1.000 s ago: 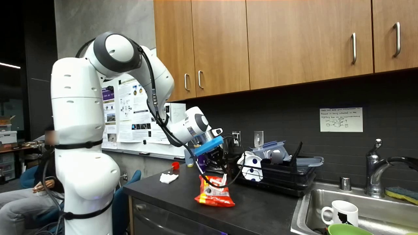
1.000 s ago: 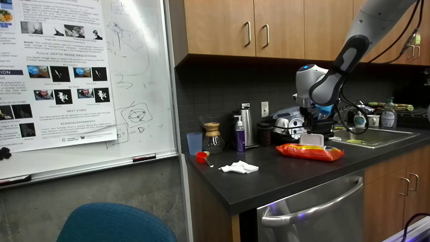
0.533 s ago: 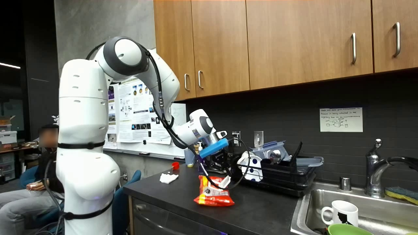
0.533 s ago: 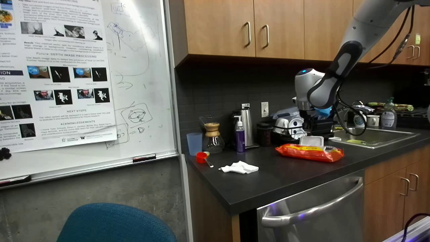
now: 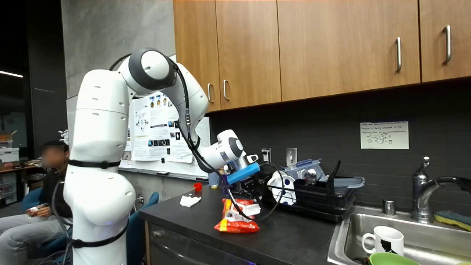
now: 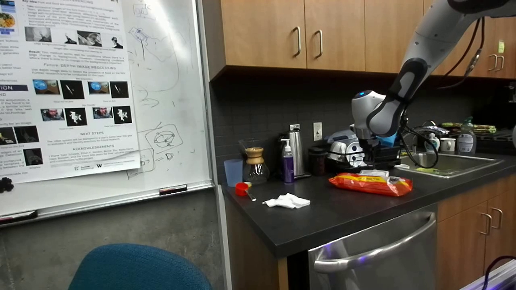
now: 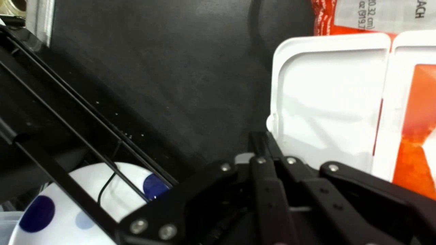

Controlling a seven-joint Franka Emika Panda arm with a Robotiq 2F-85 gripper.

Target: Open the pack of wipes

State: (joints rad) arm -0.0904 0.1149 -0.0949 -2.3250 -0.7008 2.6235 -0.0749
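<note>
The orange-red pack of wipes (image 5: pixel 237 223) lies on the dark counter; it shows in both exterior views (image 6: pixel 369 185). Its white lid (image 5: pixel 251 209) is swung open, hinged to a white frame around the opening. In the wrist view the lid (image 7: pixel 330 92) lies spread out beside the frame, with orange film (image 7: pixel 414 166) and a bit of white inside the opening. My gripper (image 7: pixel 261 136) is nearly shut, its fingertips pinching the lid's thin outer edge by the small tab. In an exterior view the gripper (image 6: pixel 369 160) is just above and behind the lid.
A black dish rack (image 5: pixel 312 200) with a blue-dotted white dish (image 5: pixel 285 188) stands close beside the gripper. A sink (image 5: pixel 344 235) is beyond it. A crumpled white tissue (image 6: pixel 287 200), red scoop (image 6: pixel 242 188) and purple bottle (image 6: pixel 288 167) are on the counter. The arm's cable loops in front of the pack.
The lid has gone from standing nearly upright to lying much flatter. My gripper has moved down with it. The pack has shifted slightly toward the counter's front edge.
</note>
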